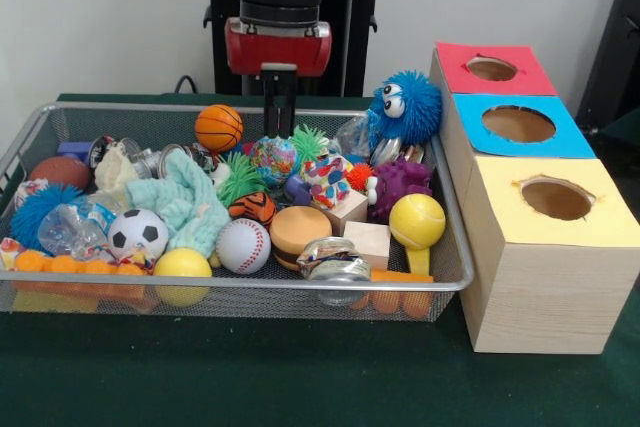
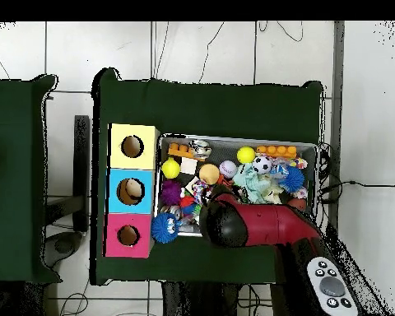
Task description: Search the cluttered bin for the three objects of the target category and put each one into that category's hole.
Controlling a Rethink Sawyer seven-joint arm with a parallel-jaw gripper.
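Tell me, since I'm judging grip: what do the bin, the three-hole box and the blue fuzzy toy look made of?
Bin: silvery wire mesh, see-through. Box: pale wood by its grain, matte coloured tops that look like paper. Blue fuzzy toy: probably soft rubber, with floppy spikes.

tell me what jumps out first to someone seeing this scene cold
A wire bin crammed with bright toys fills the table's middle, with a blue fuzzy creature with googly eyes perched at its back corner. Beside it stands a wooden box with red, blue and yellow tops, each with a round hole. The red and black arm hangs over the bin's rear.
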